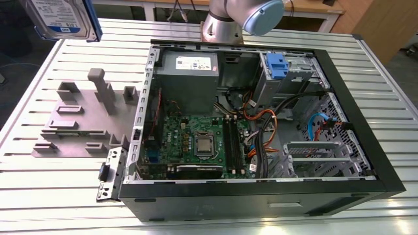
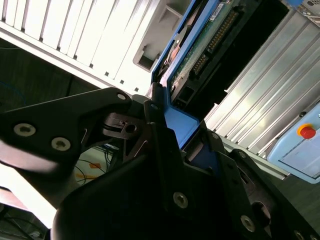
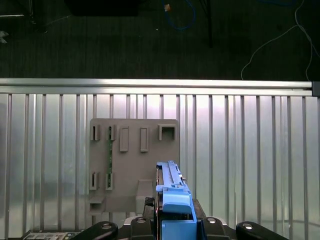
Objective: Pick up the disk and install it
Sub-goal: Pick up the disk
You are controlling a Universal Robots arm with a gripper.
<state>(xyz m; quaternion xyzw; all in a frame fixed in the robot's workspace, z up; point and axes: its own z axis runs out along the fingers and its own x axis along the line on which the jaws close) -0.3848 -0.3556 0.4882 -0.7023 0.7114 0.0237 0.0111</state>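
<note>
I hold the disk [image 1: 62, 19] aloft at the exterior view's left, well apart from the case [image 1: 365, 161], with the gripper [image 2: 185, 130] clamped on its blue frame. Pick-up looks done. Installing calls for squaring it to the bay [image 1: 300, 73].

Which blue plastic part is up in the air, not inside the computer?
The carrier frame round the disk, gripped by the tool; the blue latch sits on the drive bay inside the case.
</note>
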